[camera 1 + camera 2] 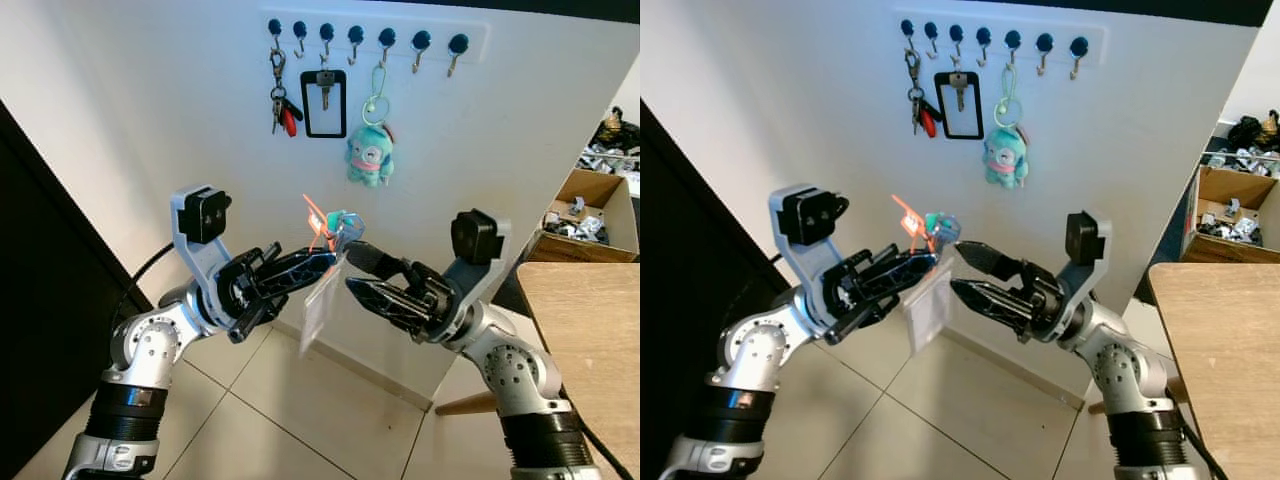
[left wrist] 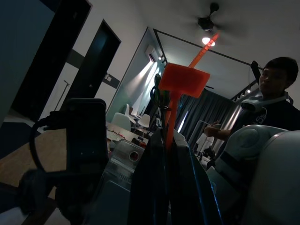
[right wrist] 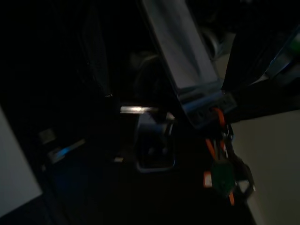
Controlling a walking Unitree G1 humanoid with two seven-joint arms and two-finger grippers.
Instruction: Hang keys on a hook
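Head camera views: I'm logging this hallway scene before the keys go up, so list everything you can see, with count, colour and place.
Hook rail: one, white, seven dark hooks, high on wall.
Hung keys: one bunch, red fob, first hook.
Badge holder: one, black frame, third hook.
Plush toy: one, teal, fifth hook.
Held key bunch: one, orange tags, clear card sleeve hanging below, between the grippers.
Table: one, wood, far right.
Cardboard box: one, brown, right background.
Person: one, dark top, left wrist view.
Left gripper: black, shut on the bunch.
Right gripper: black, open, beside the bunch.
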